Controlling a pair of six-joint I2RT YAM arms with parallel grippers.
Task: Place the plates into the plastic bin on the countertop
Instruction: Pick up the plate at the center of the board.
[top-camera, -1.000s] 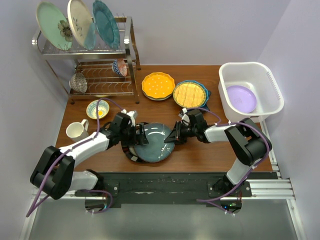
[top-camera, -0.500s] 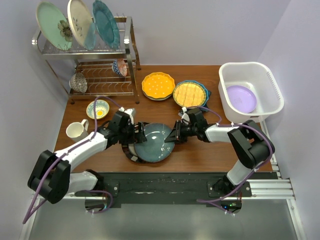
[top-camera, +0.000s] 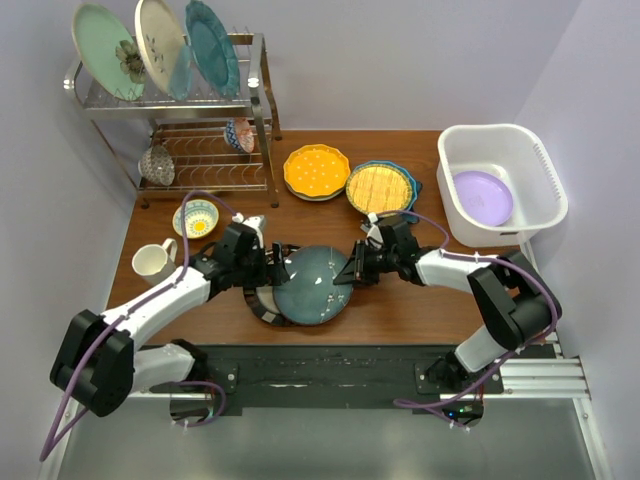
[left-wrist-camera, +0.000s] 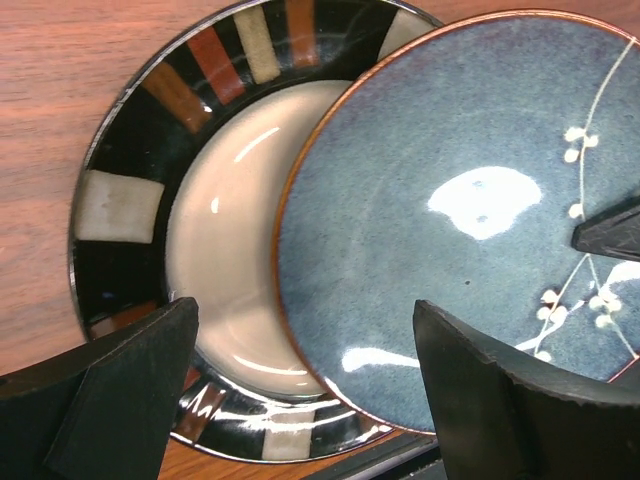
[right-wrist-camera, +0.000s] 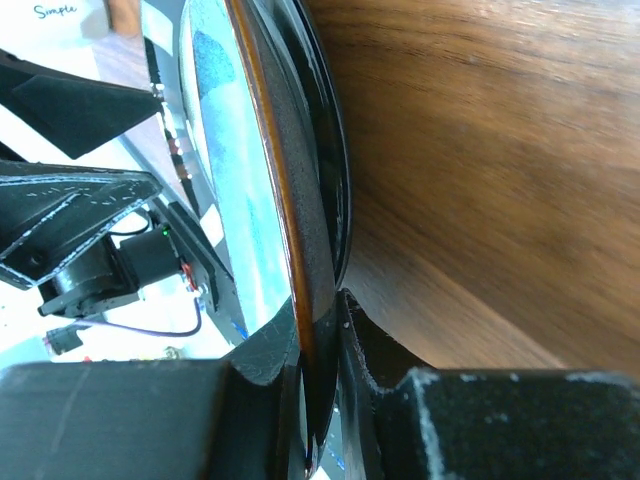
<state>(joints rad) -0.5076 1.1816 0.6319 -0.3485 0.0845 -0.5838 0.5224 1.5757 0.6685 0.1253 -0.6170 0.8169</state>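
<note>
A blue-grey plate with white blossom sprigs lies partly over a dark plate with a patterned rim and a cream centre. My right gripper is shut on the blue-grey plate's right rim. My left gripper hangs open above both plates' left side, holding nothing. The white plastic bin at the right holds a lilac plate. A yellow scalloped plate and a yellow gridded plate lie behind.
A chrome wire rack at the back left carries three large upright plates and two small patterned bowls. A yellow-and-blue bowl and a cream mug stand left of my left arm.
The blue-grey plate has slid right in my right gripper, baring more of the patterned plate. My left gripper has drawn back a little.
</note>
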